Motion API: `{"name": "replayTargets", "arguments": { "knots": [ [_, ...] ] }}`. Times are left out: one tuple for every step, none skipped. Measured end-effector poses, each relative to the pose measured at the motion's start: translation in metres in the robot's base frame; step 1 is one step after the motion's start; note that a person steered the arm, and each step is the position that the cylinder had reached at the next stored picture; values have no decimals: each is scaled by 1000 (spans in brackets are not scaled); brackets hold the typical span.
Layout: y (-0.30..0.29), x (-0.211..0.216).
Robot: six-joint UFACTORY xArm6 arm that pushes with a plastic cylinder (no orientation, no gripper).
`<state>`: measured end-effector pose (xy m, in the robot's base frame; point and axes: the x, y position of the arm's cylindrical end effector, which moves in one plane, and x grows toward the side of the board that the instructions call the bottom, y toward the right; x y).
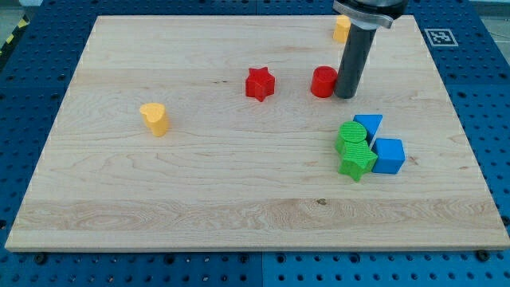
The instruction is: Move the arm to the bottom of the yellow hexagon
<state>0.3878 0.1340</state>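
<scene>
My tip (346, 96) sits on the board (199, 207), just to the view's right of the red round block (323, 82); it looks to be touching that block or very nearly, and I cannot tell which; my tip is only a straight dark rod, so it has nothing that opens or closes, and it holds nothing; the rod goes up out of the view's top.

The yellow hexagon (340, 29) is near the view's top edge of the board, just left of my rod's thick upper part, which hides its right side; I see a flat yellow top and a darker yellow side; so little of it shows that I cannot really make out its six sides; my tip is below it in the view, with the red round block off to the lower left of it.

A red star (260, 83) lies to the view's left of the red round block, apart from it; a yellow block (154, 118) with a rounded top stands far off at the view's left, alone.

Below my tip, at the view's right, four blocks huddle close; a green round block (350, 136) and a green star (357, 162) touch each other; a blue triangle (369, 125) is just above them, and a blue cube (389, 155) is just to their right.
</scene>
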Motion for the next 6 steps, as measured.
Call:
{"name": "replayTargets", "arguments": {
  "knots": [
    [11, -7],
    [12, -15],
    [-18, -10],
    [-40, -10],
    [-50, -10],
    [-73, -12]
  ]
}}
